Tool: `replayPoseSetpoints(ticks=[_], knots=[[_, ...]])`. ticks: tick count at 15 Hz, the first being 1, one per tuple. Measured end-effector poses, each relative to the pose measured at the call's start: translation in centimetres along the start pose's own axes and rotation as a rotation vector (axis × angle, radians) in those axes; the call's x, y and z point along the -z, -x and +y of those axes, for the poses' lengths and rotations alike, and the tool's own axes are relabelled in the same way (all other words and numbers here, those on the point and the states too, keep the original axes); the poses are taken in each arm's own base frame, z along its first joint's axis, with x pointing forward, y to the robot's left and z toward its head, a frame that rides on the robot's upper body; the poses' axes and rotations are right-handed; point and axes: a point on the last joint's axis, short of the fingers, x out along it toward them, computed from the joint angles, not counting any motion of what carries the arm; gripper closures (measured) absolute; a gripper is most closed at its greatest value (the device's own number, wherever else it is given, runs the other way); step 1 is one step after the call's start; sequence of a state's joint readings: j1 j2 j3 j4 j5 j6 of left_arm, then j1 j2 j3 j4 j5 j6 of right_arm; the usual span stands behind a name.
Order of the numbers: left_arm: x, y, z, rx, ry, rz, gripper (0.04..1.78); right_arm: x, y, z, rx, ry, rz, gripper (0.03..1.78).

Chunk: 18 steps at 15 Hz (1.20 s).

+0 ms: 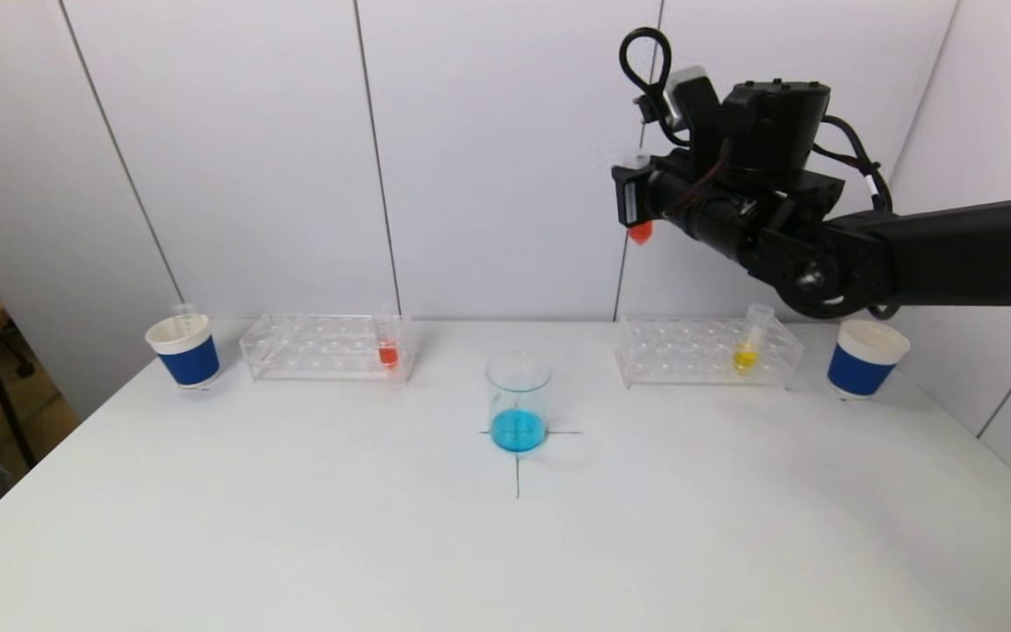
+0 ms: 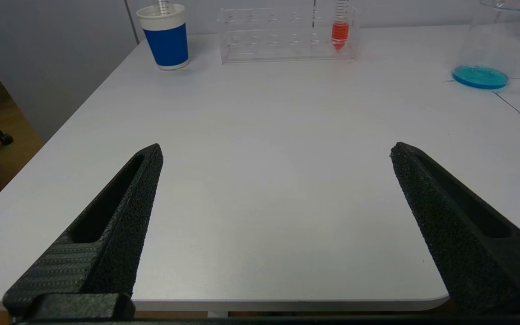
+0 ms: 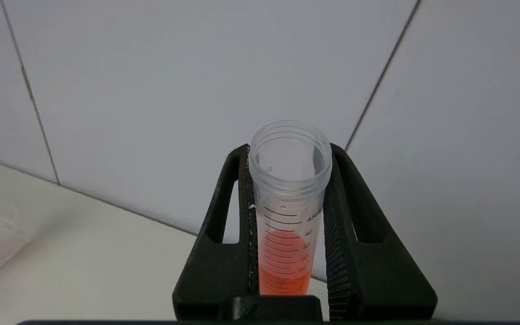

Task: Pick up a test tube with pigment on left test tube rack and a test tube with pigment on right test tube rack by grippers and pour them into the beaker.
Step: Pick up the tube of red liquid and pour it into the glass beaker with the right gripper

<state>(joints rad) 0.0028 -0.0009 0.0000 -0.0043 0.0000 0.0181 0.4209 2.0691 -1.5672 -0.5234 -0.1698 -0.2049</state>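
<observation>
White tabletop (image 1: 295, 527) nearest me, left gripper (image 2: 276, 151) spread wide well above it. Mid-table sits the beaker (image 1: 519, 399) of blue liquid, racks (image 1: 326, 347) behind. High above the right rack (image 1: 707, 351), the right gripper (image 3: 289, 207) pinches an upright orange-filled test tube (image 3: 287, 216).

A lab bench: test tube racks (image 1: 327, 348), a beaker (image 1: 519, 402).
</observation>
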Motion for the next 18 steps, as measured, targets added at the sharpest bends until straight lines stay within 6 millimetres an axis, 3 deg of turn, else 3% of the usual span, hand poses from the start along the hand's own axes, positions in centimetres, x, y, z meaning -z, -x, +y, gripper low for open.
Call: replayPoseSetpoints(ticks=[8,18], knots=[[0.0,0.0,0.0,0.0,0.0,0.0,0.06,0.1,-0.4,1.7,-0.254,0.133,-0.068,1.34],[0.0,0.0,0.0,0.0,0.0,0.0,0.06,2.5,-1.5,2.8,-0.558,0.478,-0.22,1.34]])
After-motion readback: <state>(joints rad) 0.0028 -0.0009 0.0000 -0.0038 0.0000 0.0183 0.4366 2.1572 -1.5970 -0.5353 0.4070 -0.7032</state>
